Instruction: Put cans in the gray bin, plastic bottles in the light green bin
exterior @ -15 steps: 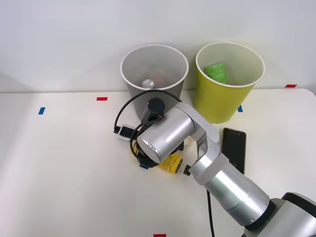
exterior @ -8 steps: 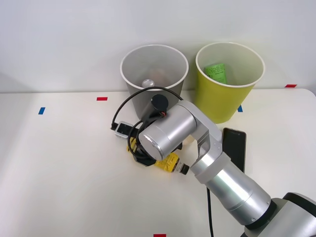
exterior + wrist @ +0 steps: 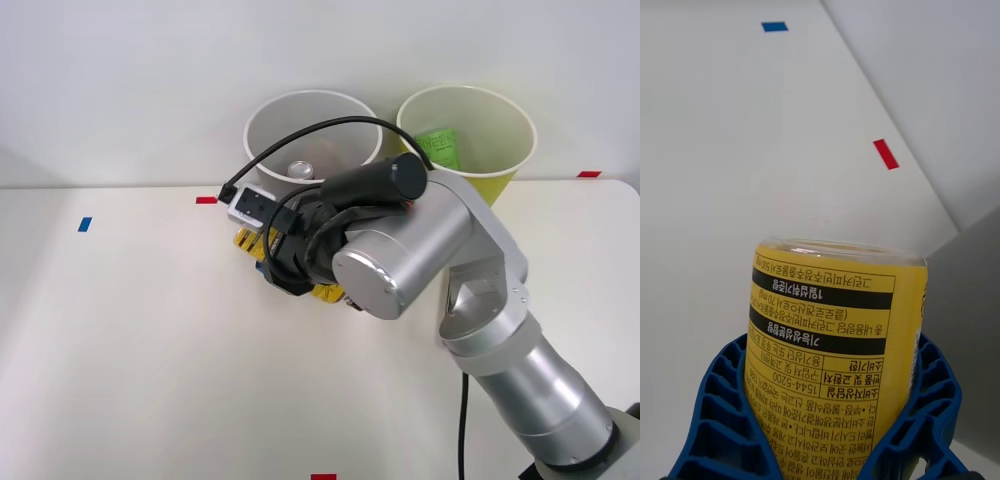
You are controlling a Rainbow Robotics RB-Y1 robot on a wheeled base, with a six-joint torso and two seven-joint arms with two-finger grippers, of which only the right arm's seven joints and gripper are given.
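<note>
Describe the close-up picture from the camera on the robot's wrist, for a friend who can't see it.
A clear plastic bottle with a yellow label and black print is gripped between the two blue ribbed fingers of the robot's gripper. Behind it stretches a white table with a red tape mark and a blue tape mark.

The gray bin (image 3: pixel 268 140) is standing at the table's (image 3: pixel 120 350) far edge with the light green bin (image 3: pixel 505 150) just to its right, a can (image 3: pixel 299 169) is lying inside the former, and the plastic bottle (image 3: pixel 252 243) is sitting clamped in the right gripper (image 3: pixel 285 262) just before the gray bin.
</note>
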